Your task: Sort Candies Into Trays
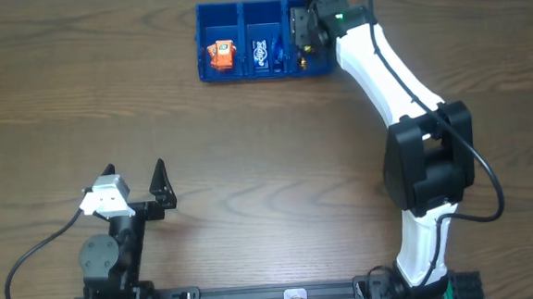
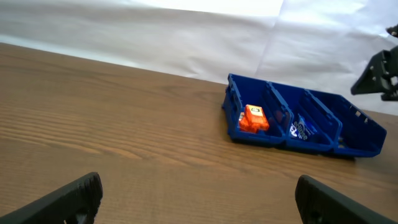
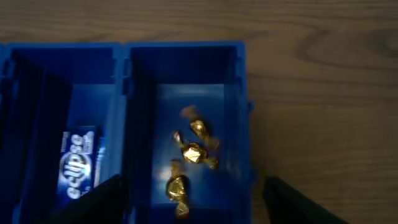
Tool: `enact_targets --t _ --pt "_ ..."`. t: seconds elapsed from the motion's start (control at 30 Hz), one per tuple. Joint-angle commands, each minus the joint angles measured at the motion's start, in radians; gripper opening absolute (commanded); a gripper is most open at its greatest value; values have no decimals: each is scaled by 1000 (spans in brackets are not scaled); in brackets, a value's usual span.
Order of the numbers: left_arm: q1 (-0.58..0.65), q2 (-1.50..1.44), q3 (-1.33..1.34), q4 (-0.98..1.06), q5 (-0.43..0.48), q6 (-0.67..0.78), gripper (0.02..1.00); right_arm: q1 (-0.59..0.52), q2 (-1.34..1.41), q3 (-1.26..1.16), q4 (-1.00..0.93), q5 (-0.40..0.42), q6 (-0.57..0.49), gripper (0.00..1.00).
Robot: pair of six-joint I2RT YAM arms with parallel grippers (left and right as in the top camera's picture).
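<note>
Top view first: the blue tray (image 1: 243,76) sits at the far side of the wooden bench (image 1: 249,169), a bit right of centre. It's split into three compartments side by side. The left one has a small orange box with a white label, and the middle one has a flat blue packet (image 1: 261,52) with white print. The right one is mostly hidden under the right pincer (image 1: 304,38), which hangs over it. The left pincer (image 1: 134,169) is down near its own base at the lower left, well apart from the tray. Its fingers are spread wide with nothing in them.

Left wrist view: the left pincer (image 2: 199,199) has its two dark fingers far apart, with just bare bench between them. Farther off is the tray (image 2: 261,138). The orange box (image 2: 254,118) lies in its end compartment, bright orange with a bit of white on top, and the blue packet (image 2: 300,129) is next door. The right pincer (image 2: 379,78) is a dark shape above the tray's other end. A white sheet (image 2: 186,37) hangs behind the bench.

Right wrist view: this one looks straight down into the end compartment. Three or so gold candies (image 3: 193,152) in shiny twisted foil lie bunched together on its floor. The blue packet (image 3: 78,165) lies flat in the neighbouring compartment. The right pincer (image 3: 199,202) is released, fingers wide apart above the gold candies, gripping nothing.
</note>
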Motion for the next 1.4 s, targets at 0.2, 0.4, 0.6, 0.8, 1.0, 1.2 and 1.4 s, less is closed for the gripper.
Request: enact_targets --t 0.2,0.4,0.6,0.8,1.0,1.2,1.4 --pt "3 -6 -14 -42 10 18 998 -129 -714 -660 213 56 -118 998" --pt "3 -6 -14 -42 10 18 998 -223 -1206 -1232 439 23 -101 998" --pt "3 -6 -14 -42 10 17 998 -344 -1673 -1536 481 -13 -103 998" --pt "3 -6 -14 -42 10 17 998 -320 -1965 -1721 497 -59 -122 998" --pt "3 -6 -14 -42 10 17 998 -280 -2046 -1758 504 -163 -271 998" --pt "3 -6 -14 -42 10 18 998 -278 -2084 -1759 505 -168 -336 998" --pt "3 -6 -14 -42 10 18 998 -278 -2084 -1759 507 -170 -334 998"
